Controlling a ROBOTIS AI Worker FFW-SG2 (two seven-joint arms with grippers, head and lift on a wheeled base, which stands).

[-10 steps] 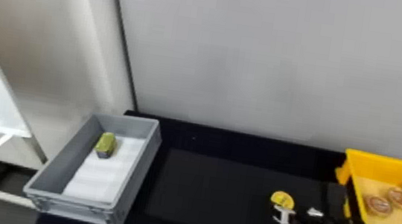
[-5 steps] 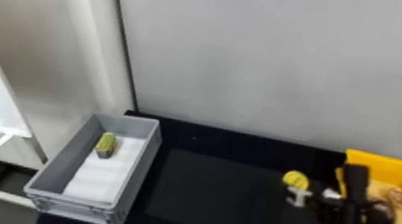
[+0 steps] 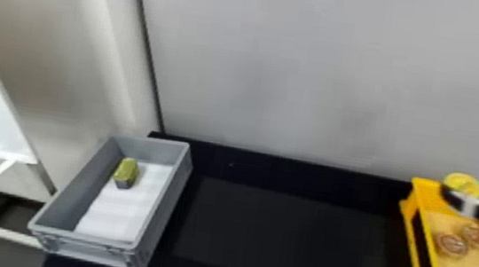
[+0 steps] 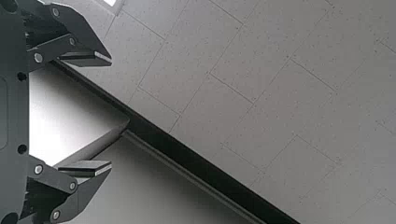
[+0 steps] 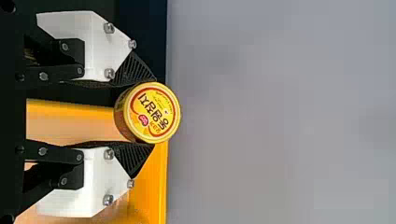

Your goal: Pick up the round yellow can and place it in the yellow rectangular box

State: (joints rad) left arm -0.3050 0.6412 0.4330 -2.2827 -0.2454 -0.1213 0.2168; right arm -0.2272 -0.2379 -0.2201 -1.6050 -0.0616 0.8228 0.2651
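Behind it all stood a big, smooth gray wall (image 3: 306,64), and before it lay a flat black table (image 3: 286,240). Room to move ran wide across the table's middle, between two boxes with straight raised rims. At the right stood the yellow rectangular box (image 3: 418,254), and at the left end, the gray box (image 3: 168,206). In the left wrist view, the left gripper (image 4: 111,113) had its black fingers spread wide.

By the yellow box's back rim, the right gripper (image 3: 471,199) pinched the round yellow can (image 3: 462,182) between its two fingertips. Part of the can stuck out past the tips. White plates backed its black, ridged fingers, and the can had a shiny, flat round face with print. Two round tins (image 3: 452,245) sat inside the yellow box. A small green-and-gray block (image 3: 126,173) stood on white lining in the gray box.
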